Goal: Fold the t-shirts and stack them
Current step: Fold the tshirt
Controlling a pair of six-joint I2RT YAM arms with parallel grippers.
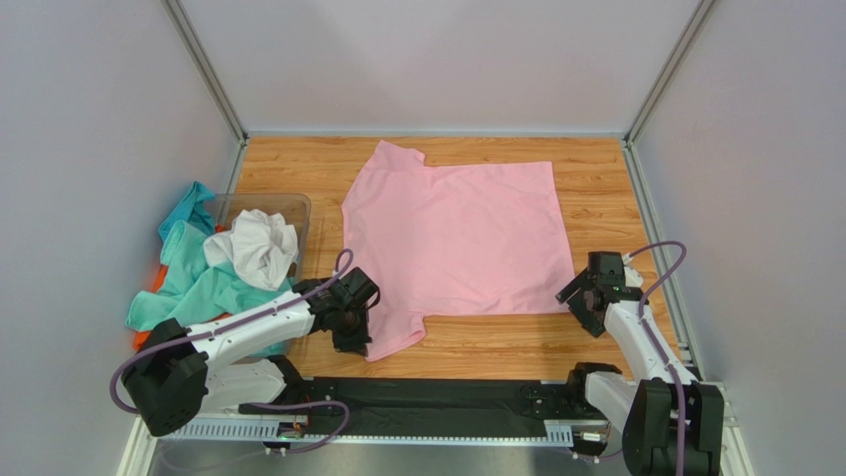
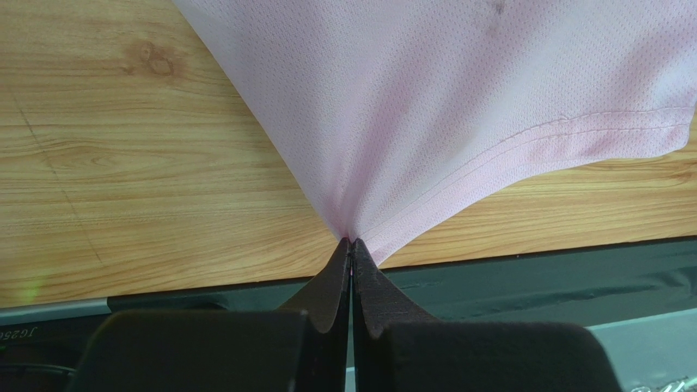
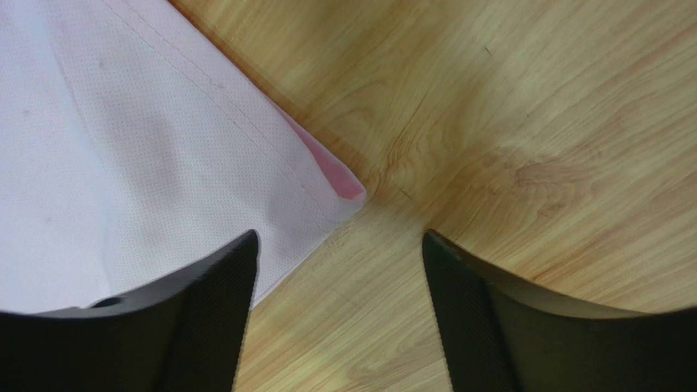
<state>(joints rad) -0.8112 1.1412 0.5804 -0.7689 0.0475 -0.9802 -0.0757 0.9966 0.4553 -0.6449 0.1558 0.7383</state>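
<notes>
Pink shirt (image 1: 457, 238) lies flat on the table (image 1: 606, 188). The left gripper (image 1: 350, 325) is clenched on its 7 o'clock sleeve, likely to fold it inward. The right gripper (image 1: 588, 296) hovers with jaws spread over the 4 o'clock hem corner, seemingly ready to grab.

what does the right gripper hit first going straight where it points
Likely the corner of the pink t-shirt, flat on the wooden table, ahead of the open right gripper; depth unclear.

Only readable bit is a cut-off marking, roughly "J6250", on the dark base strip (image 2: 56, 328), far left of the left gripper (image 2: 352, 245).
</notes>
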